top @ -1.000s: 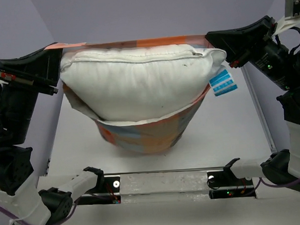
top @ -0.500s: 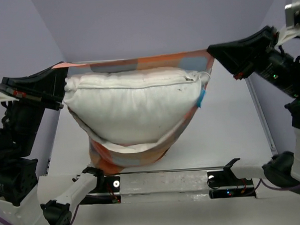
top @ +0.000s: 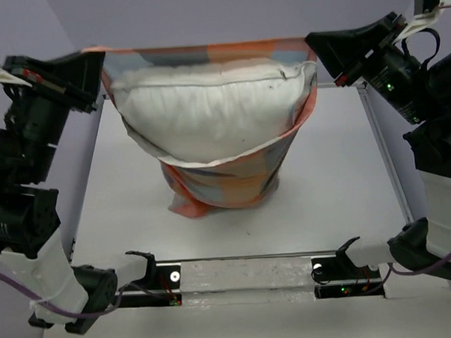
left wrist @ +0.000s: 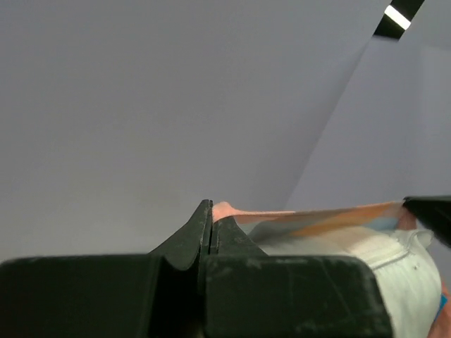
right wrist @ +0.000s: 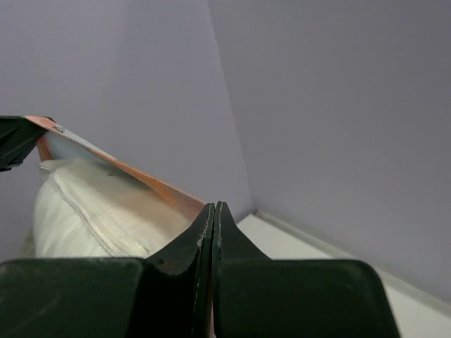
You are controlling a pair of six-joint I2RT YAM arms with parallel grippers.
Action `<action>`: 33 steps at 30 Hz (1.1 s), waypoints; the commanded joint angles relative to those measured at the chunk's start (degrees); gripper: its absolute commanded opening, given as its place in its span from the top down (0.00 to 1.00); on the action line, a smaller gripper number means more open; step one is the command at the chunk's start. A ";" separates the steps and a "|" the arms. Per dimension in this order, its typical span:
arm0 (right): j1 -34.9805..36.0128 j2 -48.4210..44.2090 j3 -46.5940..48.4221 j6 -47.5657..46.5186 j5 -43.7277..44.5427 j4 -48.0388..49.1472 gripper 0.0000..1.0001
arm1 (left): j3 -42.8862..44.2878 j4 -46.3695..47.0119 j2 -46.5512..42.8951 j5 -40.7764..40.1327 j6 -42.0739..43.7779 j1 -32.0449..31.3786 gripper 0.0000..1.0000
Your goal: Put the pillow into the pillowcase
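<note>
pillowcase (top: 225, 185) hangs stretched between left gripper (top: 97, 64) and right gripper (top: 314, 45), each clamped shut on an upper corner of its mouth. pillow (top: 208, 102) sags between and below them, lower half inside, upper half exposed. step in hand looks like seating it; the next move likely calls for shaking it deeper.

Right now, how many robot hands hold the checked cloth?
2. The left hand grips the top left corner of the orange, blue and grey checked fabric pillowcase; the right hand its top right corner.
</note>
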 commanded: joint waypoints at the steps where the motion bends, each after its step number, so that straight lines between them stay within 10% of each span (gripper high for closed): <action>1: -0.74 -3.51 16.05 -2.88 1.11 8.41 1.00 | 26.42 17.46 4.46 -0.71 -1.96 1.72 1.00; 4: -0.74 -5.41 -8.73 -3.65 5.91 18.35 1.00 | -8.16 27.86 -4.58 -3.93 -1.51 3.57 1.00; 5: -0.74 -0.16 -0.96 -4.88 10.81 7.12 1.00 | -10.09 29.33 -2.60 -6.04 -1.78 3.31 1.00; 6: -0.74 5.81 11.65 -6.03 11.55 -1.43 1.00 | -4.11 26.82 -2.58 -5.19 -1.17 3.22 1.00; 8: -0.74 15.58 40.64 -6.04 7.10 -8.18 1.00 | 36.25 16.97 12.74 -1.94 -1.68 2.87 1.00; 9: -0.74 15.62 48.87 -5.00 3.42 -6.37 1.00 | 38.65 19.56 13.23 -2.54 -2.13 0.95 1.00; 13: -1.26 -15.06 -8.55 -1.74 3.10 27.51 1.00 | 3.29 35.20 -3.94 -3.22 -1.09 5.15 1.00; 19: -0.48 -5.29 -18.60 4.50 -6.80 16.14 1.00 | -10.09 33.39 -4.86 -10.78 1.64 5.15 1.00; 27: 24.99 -6.88 -27.34 -0.59 -5.22 13.79 1.00 | 5.49 27.69 0.91 -16.60 5.51 5.15 1.00; 33: 28.35 -4.50 -34.34 3.62 -1.29 13.07 1.00 | 24.76 17.50 22.05 -5.38 6.92 5.15 1.00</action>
